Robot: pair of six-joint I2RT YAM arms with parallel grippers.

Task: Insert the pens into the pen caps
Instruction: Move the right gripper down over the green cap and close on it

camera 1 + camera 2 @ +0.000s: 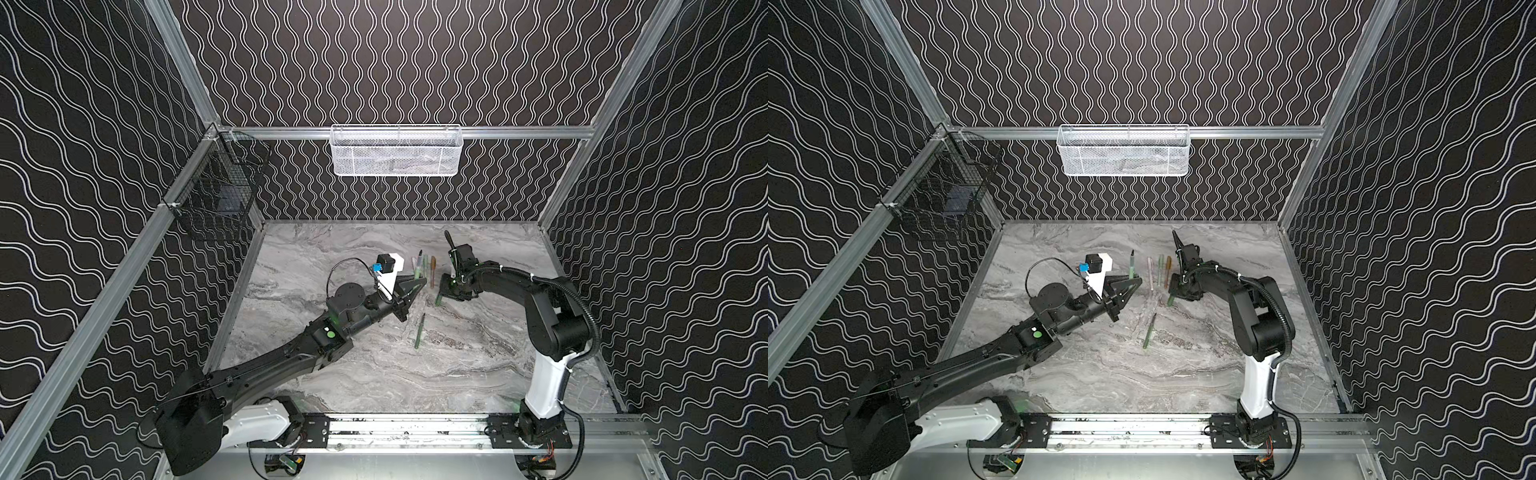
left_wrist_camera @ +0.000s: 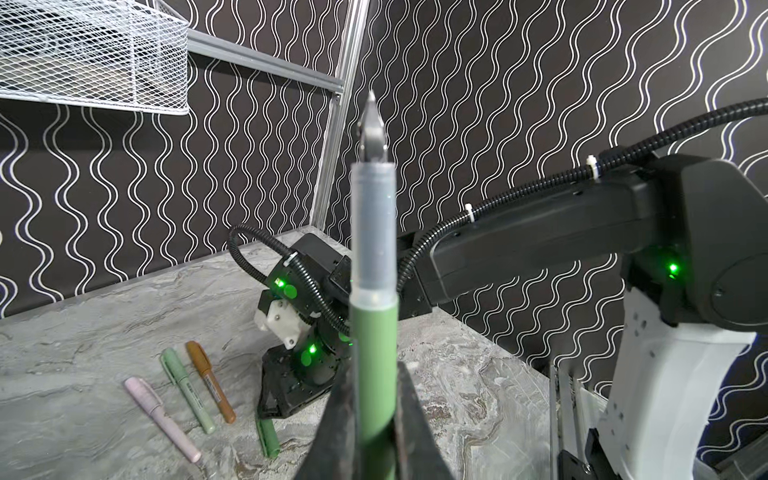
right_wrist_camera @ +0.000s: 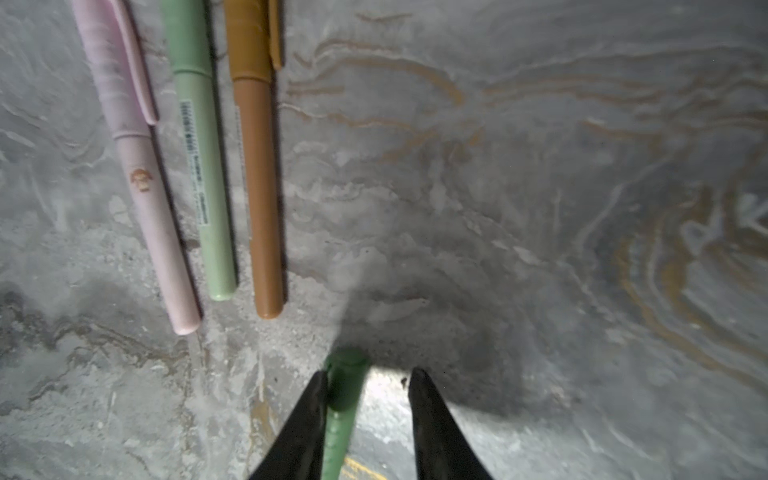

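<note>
Left wrist view shows the left gripper (image 2: 374, 370) clenched on a light green pen (image 2: 374, 324). This pen has no cap, and its grey neck and dark tip stick out beyond the fingers. In both top views the pen is held in the air over the middle of the table (image 1: 374, 374), a little toward the far edge.

Three capped pens lie side by side on the table near there, between the middle and the far edge: a pink pen (image 1: 1150, 272), a pale green pen (image 1: 1160, 268) and an orange-brown pen (image 1: 1168, 270). They are close together and almost parallel.

In the right wrist view the right gripper (image 3: 370, 374) is low over the table with its jaws apart. A dark green cap (image 3: 345, 386) lies on the table between them. It touches one finger, and the other finger is clear of it, so nothing is grasped. The cap is near the ends of the three capped pens but apart from them.

A dark green pen (image 1: 419, 330) lies alone near the middle of the table, on the near side of the cap, its dark tip toward the far edge.
</note>
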